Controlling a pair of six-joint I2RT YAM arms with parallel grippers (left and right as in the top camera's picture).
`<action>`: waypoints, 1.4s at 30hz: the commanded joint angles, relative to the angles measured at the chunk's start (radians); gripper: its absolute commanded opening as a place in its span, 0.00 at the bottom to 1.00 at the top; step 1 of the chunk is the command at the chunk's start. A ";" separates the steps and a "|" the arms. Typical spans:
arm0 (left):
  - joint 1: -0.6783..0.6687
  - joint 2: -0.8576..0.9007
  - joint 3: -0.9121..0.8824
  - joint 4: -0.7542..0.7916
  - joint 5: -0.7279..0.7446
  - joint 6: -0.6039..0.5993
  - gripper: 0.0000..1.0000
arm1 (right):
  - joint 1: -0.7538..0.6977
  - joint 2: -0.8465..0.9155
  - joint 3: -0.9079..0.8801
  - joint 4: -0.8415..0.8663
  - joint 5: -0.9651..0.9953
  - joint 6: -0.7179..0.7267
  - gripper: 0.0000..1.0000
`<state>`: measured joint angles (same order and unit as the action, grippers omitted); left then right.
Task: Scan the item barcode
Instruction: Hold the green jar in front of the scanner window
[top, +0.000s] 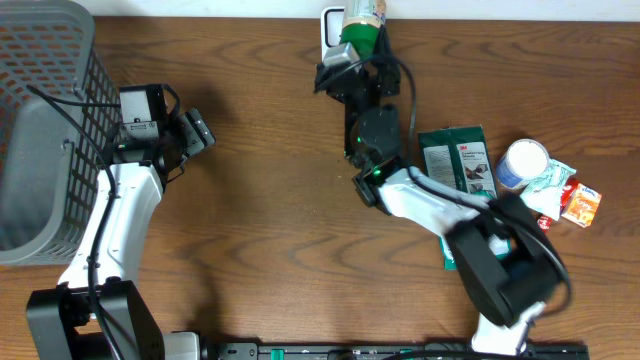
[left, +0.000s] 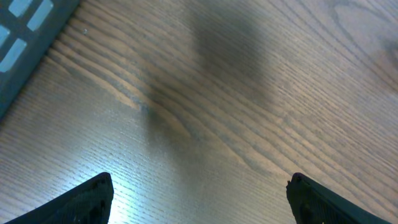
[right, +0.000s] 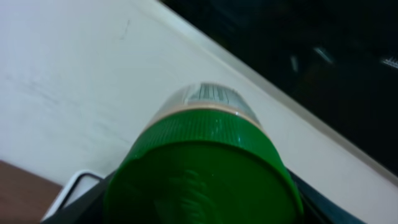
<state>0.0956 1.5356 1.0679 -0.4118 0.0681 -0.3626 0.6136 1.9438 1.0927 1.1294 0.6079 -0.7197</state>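
The item is a container with a green cap (top: 361, 33) and a pale labelled body. My right gripper (top: 358, 52) is shut on it at the table's far edge, top centre. It lies next to a white scanner (top: 330, 30). In the right wrist view the green cap (right: 202, 174) fills the space between the jaws. A striped print (right: 208, 93) shows on the body beyond it, against a white wall. My left gripper (top: 197, 132) stands open over bare wood at the left, and nothing lies between its fingertips (left: 93, 196).
A grey mesh basket (top: 40, 120) stands at the far left beside the left arm. To the right lie a dark green packet (top: 455, 160), a white-and-blue tub (top: 523, 163), a crumpled wrapper (top: 548, 185) and an orange box (top: 581, 204).
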 joint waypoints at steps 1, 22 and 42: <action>0.002 -0.001 0.011 -0.002 -0.013 0.006 0.89 | -0.013 0.090 0.020 0.101 0.003 -0.088 0.01; 0.002 -0.001 0.011 -0.002 -0.013 0.006 0.89 | -0.124 0.377 0.418 -0.192 -0.172 0.256 0.01; 0.002 -0.001 0.011 -0.002 -0.013 0.006 0.89 | -0.129 0.526 0.550 -0.285 -0.173 0.324 0.01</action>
<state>0.0956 1.5356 1.0679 -0.4122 0.0677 -0.3626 0.4870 2.4660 1.6157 0.8406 0.4408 -0.4446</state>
